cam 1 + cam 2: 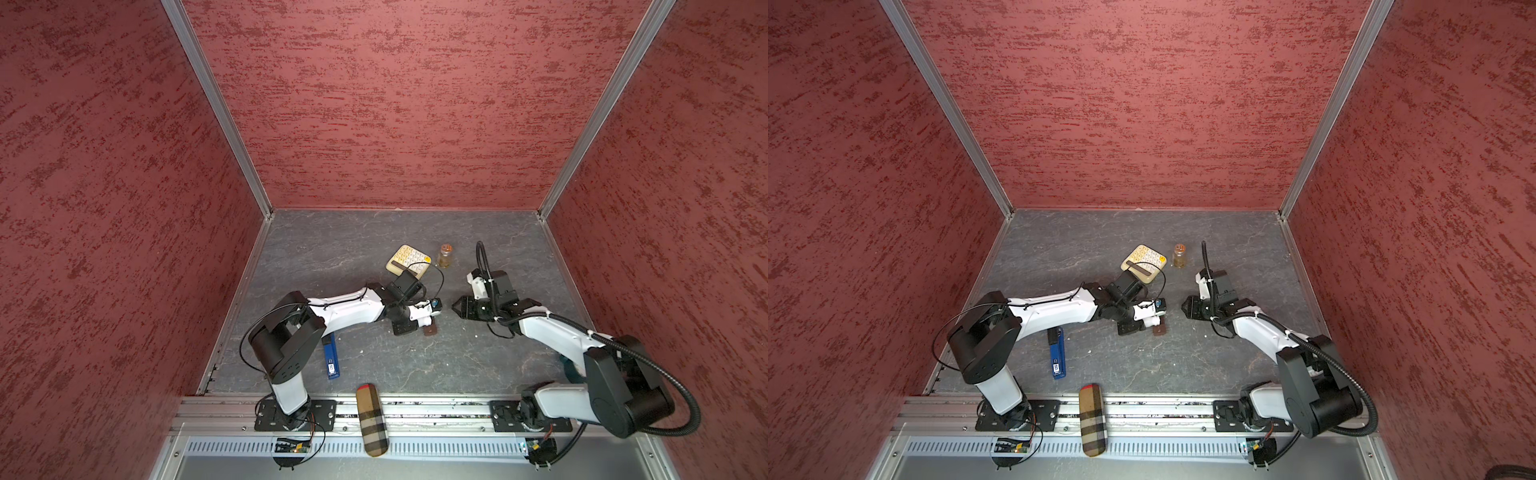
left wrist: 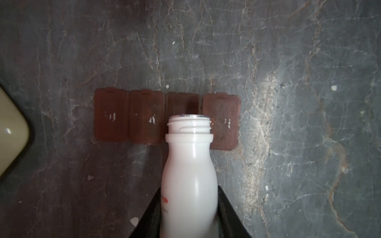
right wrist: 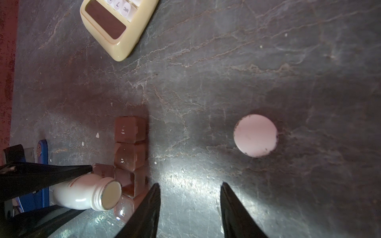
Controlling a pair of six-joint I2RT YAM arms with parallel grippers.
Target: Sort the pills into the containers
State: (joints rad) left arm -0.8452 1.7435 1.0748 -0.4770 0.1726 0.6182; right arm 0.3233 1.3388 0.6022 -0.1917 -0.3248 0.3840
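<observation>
White plastic bottle point(image 2: 188, 185), uncapped, clenched in left jaws, mouth tipped over the dark brown plastic strip of lidded containers point(image 2: 112, 117) just ahead. Tiny white pill point(image 2: 167, 86) on grey worktop point(image 2: 309, 164) just beyond. Right jaws released, empty; round white cap point(image 3: 255, 136) ahead.

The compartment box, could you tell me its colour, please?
The box is reddish brown; best in left wrist view.

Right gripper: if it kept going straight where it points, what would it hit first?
Probably bare table: in its wrist view the open right gripper aims between the brown pill box and the white cap, though depth is hard to judge.
</observation>
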